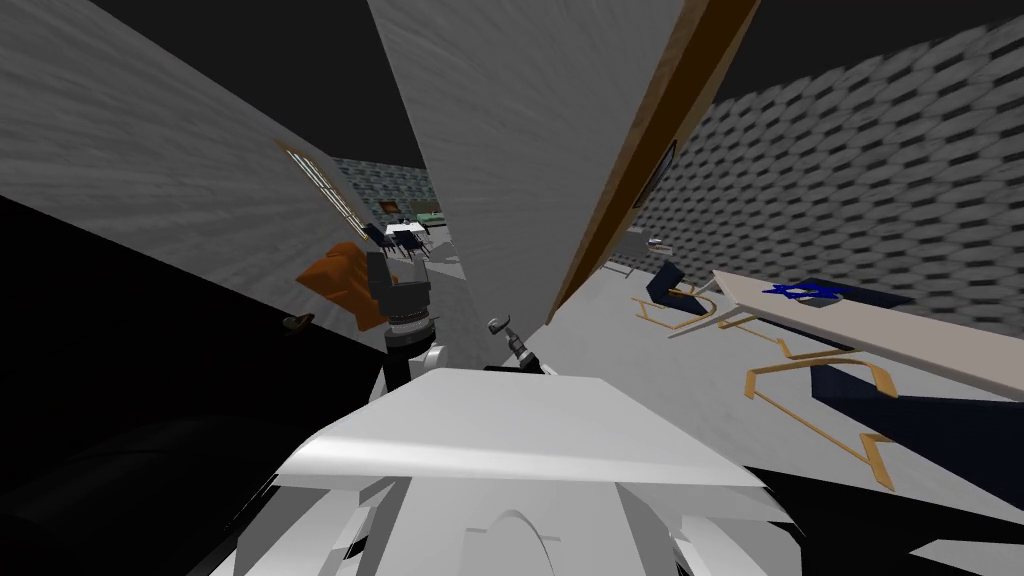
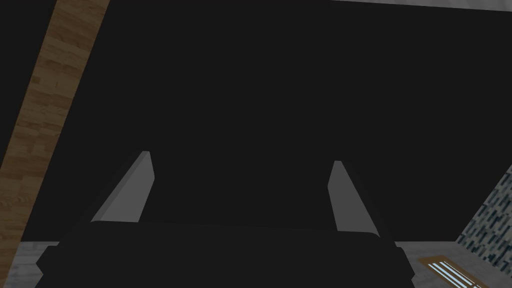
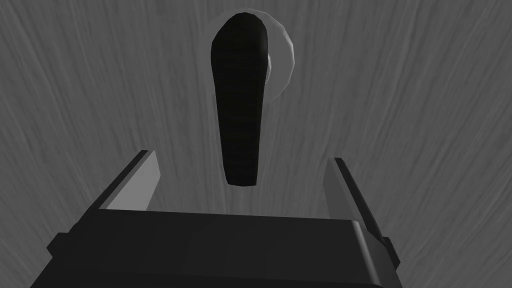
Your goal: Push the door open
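The grey door (image 1: 500, 150) stands ajar straight ahead, with its brown wooden frame (image 1: 650, 150) along its right side. In the right wrist view a dark lever handle (image 3: 240, 110) hangs from a round pale rose (image 3: 282, 60) on the grey door face (image 3: 400, 125). My right gripper (image 3: 241, 172) is open, close to the door, and the lever's free end lies between its fingertips without touching them. In the head view my right gripper shows just above my chest. My left arm (image 1: 400, 290) is raised to the left of the door. Its gripper (image 2: 240, 170) is open and holds nothing.
Through the gap left of the door I see a far room with a table and chairs (image 1: 405, 232). An orange object (image 1: 340, 280) sits behind my left arm. To the right stand a long pale table (image 1: 880, 335) and gold-framed dark chairs (image 1: 830, 390). A black area lies at the left.
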